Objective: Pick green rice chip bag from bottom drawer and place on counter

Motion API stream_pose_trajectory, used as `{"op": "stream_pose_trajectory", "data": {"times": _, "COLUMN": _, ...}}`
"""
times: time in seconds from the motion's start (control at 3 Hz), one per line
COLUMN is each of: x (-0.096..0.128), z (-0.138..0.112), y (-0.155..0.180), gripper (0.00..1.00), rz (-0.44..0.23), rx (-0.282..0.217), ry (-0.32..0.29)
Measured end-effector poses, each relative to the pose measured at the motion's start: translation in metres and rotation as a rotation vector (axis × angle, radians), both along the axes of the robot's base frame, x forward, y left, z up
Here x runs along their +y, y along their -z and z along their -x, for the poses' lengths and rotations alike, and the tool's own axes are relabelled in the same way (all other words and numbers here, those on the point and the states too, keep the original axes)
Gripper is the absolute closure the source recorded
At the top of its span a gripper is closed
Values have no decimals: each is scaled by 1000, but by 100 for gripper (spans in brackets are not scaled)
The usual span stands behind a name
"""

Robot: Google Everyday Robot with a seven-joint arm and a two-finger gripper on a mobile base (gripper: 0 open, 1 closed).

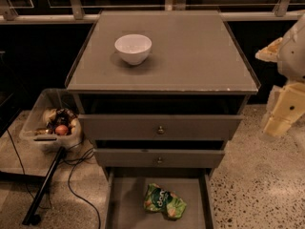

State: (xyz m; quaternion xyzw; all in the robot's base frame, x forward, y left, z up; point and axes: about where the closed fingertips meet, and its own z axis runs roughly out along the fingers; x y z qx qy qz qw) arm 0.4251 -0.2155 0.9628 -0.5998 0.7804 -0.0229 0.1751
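Your claw [284,112] hung well above and to the right of the bottom drawer [125,204], outside it; it was spread wide open. The green rice chip bag [165,202] lay flat on that drawer's floor, right of its middle, with its long axis slanting from back-left to front-right. The upper drawers [190,127] overhung the bottom drawer's rear, so a steep descent risked striking them. The glossy foil might also have slipped from a shallow pinch.
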Motion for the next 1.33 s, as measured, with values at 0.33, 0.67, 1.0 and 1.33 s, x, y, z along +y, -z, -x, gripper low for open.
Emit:
{"op": "stream_pose_trajectory", "data": {"times": 0.33, "x": 2, "z": 21, "y": 32, "gripper": 0, "rz": -63, "rx": -1, "ry": 1}}
{"op": "stream_pose_trajectory", "data": {"times": 0.67, "x": 8, "z": 37, "y": 79, "gripper": 0, "rz": -130, "rx": -1, "ry": -5}}
{"op": "stream_pose_trajectory", "data": {"times": 1.0, "x": 17, "z": 31, "y": 144, "gripper": 0, "rz": -155, "rx": 18, "ry": -5}}
{"op": "stream_pose_trajectory", "data": {"times": 1.33, "x": 17, "z": 31, "y": 144, "gripper": 0, "rz": -155, "rx": 18, "ry": -5}}
